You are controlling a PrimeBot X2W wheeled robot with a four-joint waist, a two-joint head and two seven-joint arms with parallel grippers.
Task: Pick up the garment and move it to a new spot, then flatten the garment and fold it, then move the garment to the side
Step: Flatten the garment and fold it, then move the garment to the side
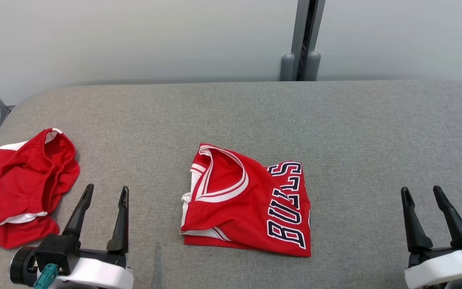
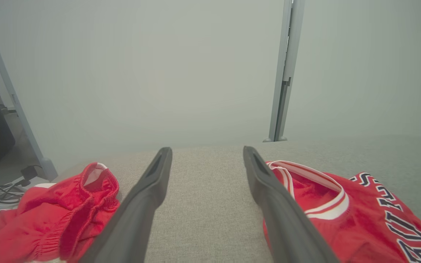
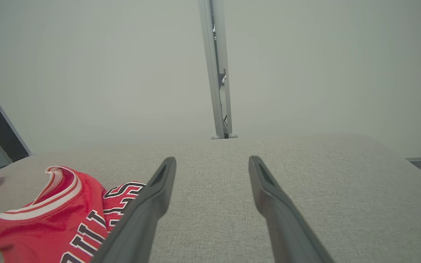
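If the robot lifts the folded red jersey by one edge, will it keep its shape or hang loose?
Likely loose: the jersey lies in soft layers with wavy edges, so the fold would probably open. It looks thin and light. On the woven grey surface, a push may bunch it.

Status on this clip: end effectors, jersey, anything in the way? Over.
Left end effector open, empty. Right end effector open, empty. Red jersey folded, lying mid gray surface, nothing touching it. Red shorts crumpled at far left, apart from it.
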